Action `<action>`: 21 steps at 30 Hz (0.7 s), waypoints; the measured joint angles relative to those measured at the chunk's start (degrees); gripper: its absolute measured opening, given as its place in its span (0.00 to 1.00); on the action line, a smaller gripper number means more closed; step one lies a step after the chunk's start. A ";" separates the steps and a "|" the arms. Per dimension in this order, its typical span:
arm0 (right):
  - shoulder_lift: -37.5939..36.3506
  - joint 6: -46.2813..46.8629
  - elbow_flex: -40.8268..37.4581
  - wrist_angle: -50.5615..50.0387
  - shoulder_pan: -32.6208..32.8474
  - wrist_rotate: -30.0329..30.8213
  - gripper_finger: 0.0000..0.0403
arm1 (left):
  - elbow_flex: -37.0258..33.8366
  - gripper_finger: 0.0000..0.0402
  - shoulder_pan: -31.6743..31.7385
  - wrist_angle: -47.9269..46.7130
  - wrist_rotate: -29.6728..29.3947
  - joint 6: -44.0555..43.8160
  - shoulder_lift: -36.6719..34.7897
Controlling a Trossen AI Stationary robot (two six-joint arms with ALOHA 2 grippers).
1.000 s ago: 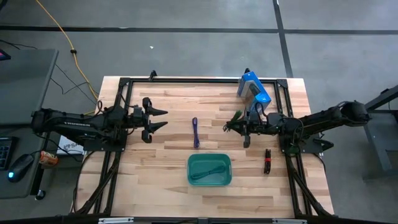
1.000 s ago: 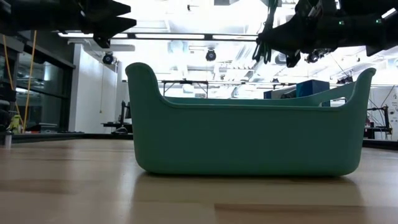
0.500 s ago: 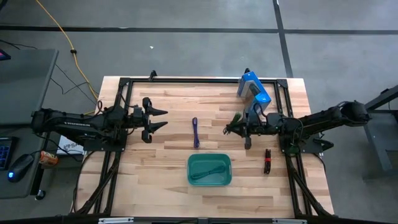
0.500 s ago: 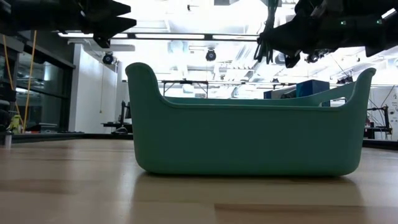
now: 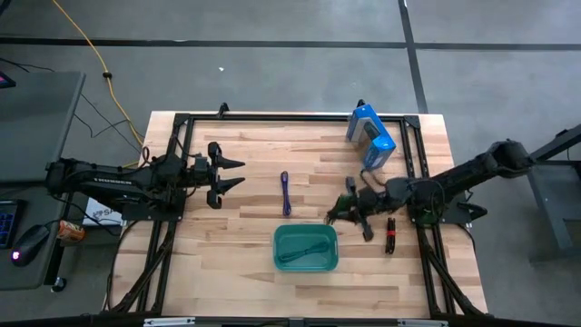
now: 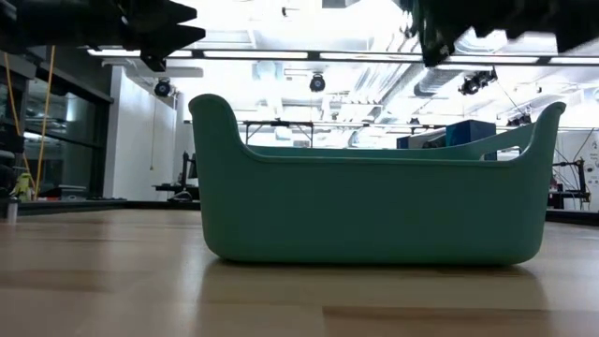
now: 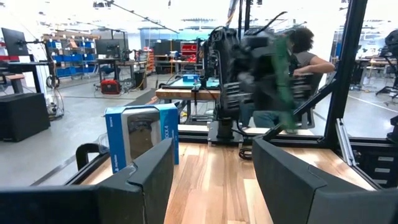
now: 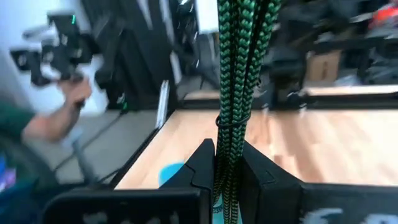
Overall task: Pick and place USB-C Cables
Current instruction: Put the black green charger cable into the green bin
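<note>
Right wrist view: right fingers (image 8: 225, 163) clamped on green cable (image 8: 239, 74); left fingers (image 5: 238, 173) apart.

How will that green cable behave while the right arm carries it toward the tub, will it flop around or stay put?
The green cable is probably fairly stiff as a bundle: it stands straight above the right gripper, whose jaws pinch it. It looks thin and light, so it should not drag. Its braided sheath likely helps the grip, though free ends may sway near the teal tub.
</note>
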 joint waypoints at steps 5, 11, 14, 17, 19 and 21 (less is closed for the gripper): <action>10.32 -0.78 15.45 -20.26 5.46 3.43 0.04 | 0.00 0.49 0.00 0.07 0.00 0.00 0.00; 25.36 6.00 32.94 -45.00 8.19 4.39 0.04 | 0.00 0.49 0.00 0.07 0.00 -0.02 0.00; 32.21 10.60 39.90 -54.98 8.53 4.38 0.04 | 0.00 0.49 0.00 0.11 0.00 -0.02 0.00; 37.73 13.49 45.58 -62.22 8.53 4.39 0.04 | 0.00 0.49 0.00 0.11 0.00 -0.02 0.00; 40.72 15.25 48.72 -66.76 8.52 4.49 0.04 | 0.00 0.49 0.00 0.11 0.00 -0.02 0.02; 43.03 16.45 51.20 -70.20 8.37 4.96 0.04 | 0.00 0.49 0.00 0.11 0.00 -0.02 0.00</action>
